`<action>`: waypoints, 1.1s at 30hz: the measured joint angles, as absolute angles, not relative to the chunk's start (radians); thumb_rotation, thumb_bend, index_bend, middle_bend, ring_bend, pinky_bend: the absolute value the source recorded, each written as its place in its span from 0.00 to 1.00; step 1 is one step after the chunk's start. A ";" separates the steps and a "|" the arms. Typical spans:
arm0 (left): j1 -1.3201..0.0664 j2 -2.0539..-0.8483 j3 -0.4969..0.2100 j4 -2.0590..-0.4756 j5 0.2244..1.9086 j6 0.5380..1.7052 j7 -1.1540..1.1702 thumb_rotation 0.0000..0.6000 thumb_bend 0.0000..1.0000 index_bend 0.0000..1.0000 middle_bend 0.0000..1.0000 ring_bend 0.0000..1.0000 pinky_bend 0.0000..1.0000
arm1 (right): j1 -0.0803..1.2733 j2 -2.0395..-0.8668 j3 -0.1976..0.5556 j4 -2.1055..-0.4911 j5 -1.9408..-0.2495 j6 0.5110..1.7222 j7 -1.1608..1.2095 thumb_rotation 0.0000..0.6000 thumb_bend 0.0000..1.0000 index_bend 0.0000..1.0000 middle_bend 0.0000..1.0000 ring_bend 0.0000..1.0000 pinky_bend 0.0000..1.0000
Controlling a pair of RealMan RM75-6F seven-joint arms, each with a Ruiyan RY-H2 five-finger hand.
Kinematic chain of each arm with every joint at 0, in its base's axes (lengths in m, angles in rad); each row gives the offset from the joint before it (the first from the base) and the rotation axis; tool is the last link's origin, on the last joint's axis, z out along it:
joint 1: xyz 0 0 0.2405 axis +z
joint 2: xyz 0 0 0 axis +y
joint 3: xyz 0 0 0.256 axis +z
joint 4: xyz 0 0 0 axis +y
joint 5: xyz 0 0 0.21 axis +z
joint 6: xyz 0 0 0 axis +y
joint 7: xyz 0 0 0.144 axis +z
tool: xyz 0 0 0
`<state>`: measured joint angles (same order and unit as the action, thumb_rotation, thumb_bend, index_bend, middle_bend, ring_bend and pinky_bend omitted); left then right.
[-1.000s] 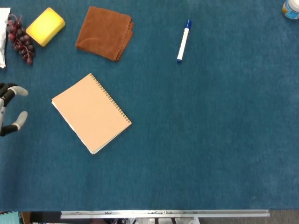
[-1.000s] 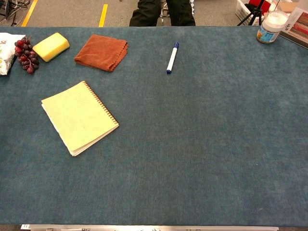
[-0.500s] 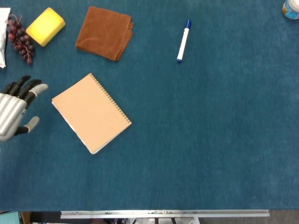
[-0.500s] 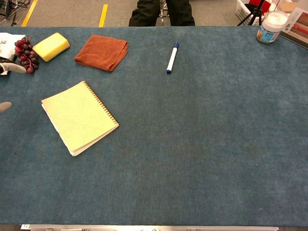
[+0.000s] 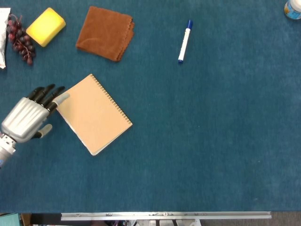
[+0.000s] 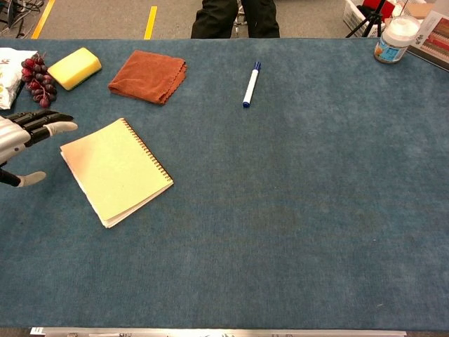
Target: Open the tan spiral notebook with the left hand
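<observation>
The tan spiral notebook (image 5: 92,114) lies closed and flat on the blue table, its wire binding along the upper right edge; the chest view shows the notebook (image 6: 116,170) at the left. My left hand (image 5: 29,117) hovers just left of the notebook's left corner, fingers extended and spread, holding nothing. Its fingertips (image 5: 60,97) reach the notebook's left corner in the head view. In the chest view the left hand (image 6: 24,137) sits at the frame's left edge, a little apart from the cover. My right hand is in neither view.
A brown cloth (image 5: 106,33), a yellow sponge (image 5: 45,26) and dark grapes (image 5: 19,39) lie behind the notebook at the far left. A blue-capped marker (image 5: 185,41) lies mid-table. A white jar (image 6: 396,39) stands at the far right corner.
My left hand has moved in from the left edge toward the notebook, its fingertips now at the notebook's left corner. The notebook has not moved.
</observation>
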<state>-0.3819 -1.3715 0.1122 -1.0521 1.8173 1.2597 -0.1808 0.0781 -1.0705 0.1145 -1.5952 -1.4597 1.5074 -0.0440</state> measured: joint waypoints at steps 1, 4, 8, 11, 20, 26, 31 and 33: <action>-0.385 -1.382 0.118 -1.035 1.823 1.260 -0.186 1.00 0.27 0.06 0.03 0.01 0.15 | 0.078 -1.072 0.114 -1.595 -1.458 1.506 -0.045 1.00 0.23 0.61 0.49 0.44 0.46; -0.392 -1.414 0.135 -0.981 1.838 1.263 -0.197 1.00 0.27 0.06 0.03 0.01 0.15 | 0.078 -1.073 0.112 -1.596 -1.456 1.502 -0.047 1.00 0.23 0.61 0.49 0.44 0.46; -0.395 -1.452 0.151 -0.916 1.845 1.270 -0.213 1.00 0.27 0.06 0.03 0.01 0.15 | 0.076 -1.072 0.111 -1.599 -1.454 1.504 -0.050 1.00 0.23 0.61 0.49 0.44 0.46; -0.398 -1.478 0.160 -0.879 1.844 1.274 -0.235 1.00 0.27 0.05 0.02 0.01 0.14 | 0.074 -1.074 0.111 -1.601 -1.450 1.503 -0.052 1.00 0.23 0.61 0.49 0.44 0.46; -0.413 -1.532 0.164 -0.816 1.824 1.283 -0.300 1.00 0.27 0.05 0.02 0.01 0.14 | 0.065 -1.072 0.109 -1.599 -1.442 1.509 -0.050 1.00 0.23 0.61 0.49 0.44 0.46; -0.432 -1.542 0.163 -0.820 1.812 1.276 -0.313 1.00 0.27 0.05 0.02 0.01 0.14 | 0.059 -1.073 0.108 -1.594 -1.438 1.514 -0.040 1.00 0.23 0.61 0.49 0.44 0.46; -0.445 -1.546 0.154 -0.833 1.797 1.270 -0.320 1.00 0.27 0.05 0.02 0.01 0.14 | 0.054 -1.072 0.109 -1.587 -1.436 1.517 -0.031 1.00 0.23 0.61 0.49 0.44 0.46; -0.450 -1.548 0.148 -0.839 1.785 1.262 -0.331 1.00 0.27 0.05 0.02 0.01 0.14 | 0.053 -1.073 0.109 -1.584 -1.436 1.518 -0.028 1.00 0.23 0.61 0.49 0.44 0.46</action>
<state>-0.4498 -1.5478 0.1483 -0.8388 1.7848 1.2620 -0.3307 0.0535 -1.0730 0.1089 -1.5837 -1.4359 1.5181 -0.0279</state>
